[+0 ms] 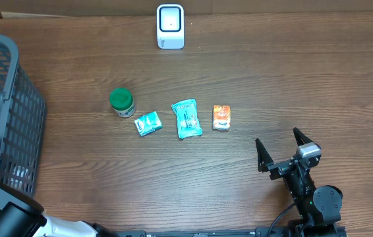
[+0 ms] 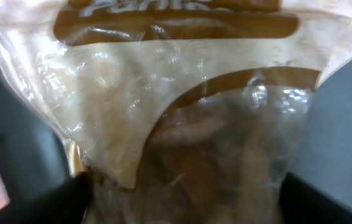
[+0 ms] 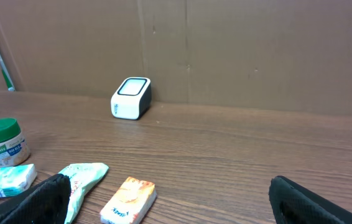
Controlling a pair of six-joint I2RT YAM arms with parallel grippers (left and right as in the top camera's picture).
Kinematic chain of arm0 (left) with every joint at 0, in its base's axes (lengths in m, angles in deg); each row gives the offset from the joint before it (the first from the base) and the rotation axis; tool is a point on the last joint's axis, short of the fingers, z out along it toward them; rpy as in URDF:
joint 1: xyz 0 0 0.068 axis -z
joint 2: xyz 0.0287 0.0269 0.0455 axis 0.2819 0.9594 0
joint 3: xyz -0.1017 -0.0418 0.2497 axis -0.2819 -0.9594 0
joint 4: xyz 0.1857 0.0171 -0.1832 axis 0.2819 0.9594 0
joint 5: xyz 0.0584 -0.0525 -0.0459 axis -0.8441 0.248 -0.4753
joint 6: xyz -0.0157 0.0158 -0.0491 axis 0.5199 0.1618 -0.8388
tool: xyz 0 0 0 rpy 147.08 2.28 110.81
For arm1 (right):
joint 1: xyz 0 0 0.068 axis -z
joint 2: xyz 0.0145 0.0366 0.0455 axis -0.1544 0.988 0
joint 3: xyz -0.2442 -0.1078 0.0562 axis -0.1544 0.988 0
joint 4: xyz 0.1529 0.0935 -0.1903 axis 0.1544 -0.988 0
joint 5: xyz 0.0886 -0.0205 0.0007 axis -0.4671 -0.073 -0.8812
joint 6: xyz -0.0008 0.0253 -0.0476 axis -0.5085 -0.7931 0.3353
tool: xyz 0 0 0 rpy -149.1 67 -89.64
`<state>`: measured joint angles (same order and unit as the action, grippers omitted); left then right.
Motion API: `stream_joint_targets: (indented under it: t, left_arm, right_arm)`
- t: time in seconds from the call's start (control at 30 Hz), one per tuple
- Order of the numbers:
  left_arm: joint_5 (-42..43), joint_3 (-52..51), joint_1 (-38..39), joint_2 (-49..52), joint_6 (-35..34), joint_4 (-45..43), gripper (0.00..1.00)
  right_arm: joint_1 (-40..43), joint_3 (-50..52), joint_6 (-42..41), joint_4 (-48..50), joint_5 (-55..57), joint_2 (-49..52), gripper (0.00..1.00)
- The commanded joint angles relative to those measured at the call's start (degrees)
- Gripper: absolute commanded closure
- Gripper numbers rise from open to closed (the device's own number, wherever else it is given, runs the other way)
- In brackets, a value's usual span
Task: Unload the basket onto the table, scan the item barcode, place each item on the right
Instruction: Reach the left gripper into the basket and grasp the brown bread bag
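Overhead: the scanner [image 1: 170, 26] stands at the far edge of the table [image 1: 292, 72], with nothing in front of its window. In mid-table lie a green-lidded jar [image 1: 121, 100], a small teal packet [image 1: 148, 123], a teal pouch [image 1: 187, 119] and an orange packet [image 1: 221, 117]. My right gripper [image 1: 282, 146] waits near right, fingers spread and empty. My left arm [image 1: 5, 209] reaches in at the near left by the basket [image 1: 15, 99], its gripper out of sight here. Left wrist: a clear bag [image 2: 182, 93] with a tan and brown printed panel fills the frame, close in between the fingers of my left gripper [image 2: 185, 202]. The fingers [image 2: 70, 202] stand apart, one at each side of the bag. Whether they already press on it I cannot tell. The bag's long axis runs from my fingers toward the top of the frame, printed band at the far end, and no barcode shows on this face. Right wrist: my spread right fingers frame the scanner, well apart from it. I judge the task barely begun, with grip, lift, carry and barcode presentation all remaining.
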<state>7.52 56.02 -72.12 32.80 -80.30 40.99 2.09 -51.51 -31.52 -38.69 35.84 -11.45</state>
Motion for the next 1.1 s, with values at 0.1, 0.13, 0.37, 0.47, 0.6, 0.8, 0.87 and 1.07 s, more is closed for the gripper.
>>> stream_joint_targets:
  t: [0.1,0.13,0.37,0.47,0.6,0.8,0.87,1.07]
  left_arm:
    - [1.4,-1.8,-0.1,4.3,1.2,0.5,0.61]
    - [1.6,-1.7,-0.1,4.3,1.2,0.5,0.66]
    - [2.6,1.1,-0.1,4.3,1.4,3.1,0.91]
    - [2.6,5.2,-0.1,4.3,1.4,7.1,0.96]
    - [2.9,13.5,-0.1,4.3,1.4,14.7,0.96]
    - [12.3,30.0,-0.1,4.2,1.4,26.7,0.96]
    - [15.9,36.0,-0.1,4.0,1.4,30.1,0.96]
    - [27.8,52.4,0.2,1.4,4.4,36.3,0.96]
  right_arm:
    - [-0.2,0.6,-0.1,0.2,0.0,-0.7,0.00]
    - [-0.2,0.6,-0.1,0.2,0.0,-0.7,0.00]
    - [-0.2,0.6,-0.1,0.2,0.0,-0.7,0.00]
    - [-0.2,0.6,-0.1,0.2,0.0,-0.7,0.00]
    - [-0.2,0.6,-0.1,0.2,0.0,-0.7,0.00]
    - [-0.2,0.6,-0.1,0.2,0.0,-0.7,0.00]
    - [-0.2,0.6,-0.1,0.2,0.0,-0.7,0.00]
    - [-0.2,0.6,-0.1,0.2,0.0,-0.7,0.00]
